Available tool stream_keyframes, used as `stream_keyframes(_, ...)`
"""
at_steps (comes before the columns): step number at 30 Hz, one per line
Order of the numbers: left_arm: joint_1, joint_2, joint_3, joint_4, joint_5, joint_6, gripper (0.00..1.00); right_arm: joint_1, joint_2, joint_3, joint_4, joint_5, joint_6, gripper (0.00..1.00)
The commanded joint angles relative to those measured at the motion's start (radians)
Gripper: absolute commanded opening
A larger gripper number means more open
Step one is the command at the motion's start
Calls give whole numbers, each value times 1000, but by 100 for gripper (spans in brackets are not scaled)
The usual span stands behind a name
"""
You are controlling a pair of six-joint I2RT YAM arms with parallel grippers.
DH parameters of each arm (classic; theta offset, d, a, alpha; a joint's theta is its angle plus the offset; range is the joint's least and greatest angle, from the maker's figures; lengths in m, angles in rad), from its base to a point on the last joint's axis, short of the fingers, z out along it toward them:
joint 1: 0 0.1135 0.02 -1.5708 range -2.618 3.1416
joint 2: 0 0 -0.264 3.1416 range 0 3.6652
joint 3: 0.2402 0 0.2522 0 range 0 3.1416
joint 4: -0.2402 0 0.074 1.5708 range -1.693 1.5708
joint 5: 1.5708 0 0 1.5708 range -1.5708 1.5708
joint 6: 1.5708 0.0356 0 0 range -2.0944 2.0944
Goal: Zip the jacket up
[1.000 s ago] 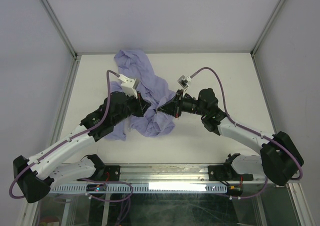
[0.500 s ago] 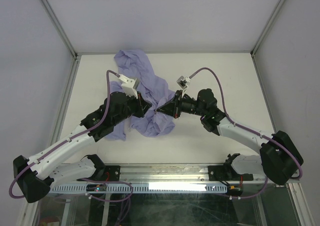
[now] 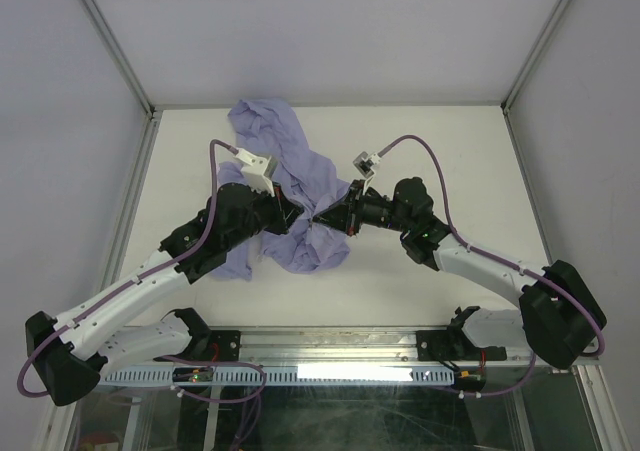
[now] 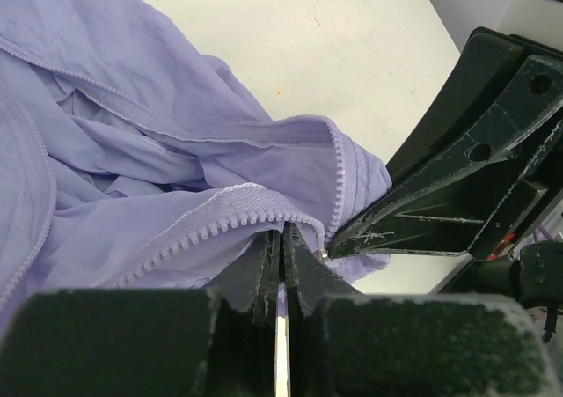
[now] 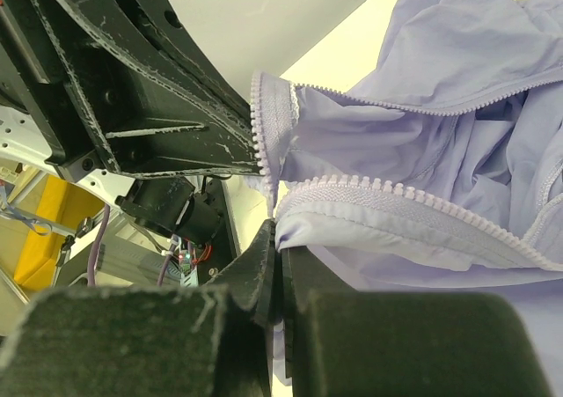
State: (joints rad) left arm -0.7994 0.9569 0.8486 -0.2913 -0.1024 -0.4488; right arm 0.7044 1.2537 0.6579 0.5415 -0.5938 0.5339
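Note:
The lavender jacket [image 3: 290, 171] lies crumpled on the table from the back left to the middle. My left gripper [image 3: 297, 214] and right gripper [image 3: 322, 216] meet tip to tip over its near part. In the left wrist view my left gripper [image 4: 282, 235] is shut on the jacket [image 4: 132, 159] at one zipper edge, just under the teeth. In the right wrist view my right gripper [image 5: 278, 237] is shut on the jacket [image 5: 440, 150] at the other zipper edge. The two toothed edges lie close together but apart. No slider shows.
The white table [image 3: 450, 151] is walled by a metal frame [image 3: 130, 201] with grey panels on the left, back and right. The arm bases and a cable rail [image 3: 320, 371] run along the near edge.
Nearly nothing: both grippers hold the same spots on the jacket, with only a slight shift of the left arm's cable.

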Motion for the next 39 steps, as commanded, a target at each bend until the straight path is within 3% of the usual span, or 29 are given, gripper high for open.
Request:
stream_keyframes(1,-11,-32,20,49,11,-14,0,6,-26,35,73,23,11,0)
stream_keyframes(39,-16,-29,16,42,-28,-27,0,7,-33,28,98,19,28,0)
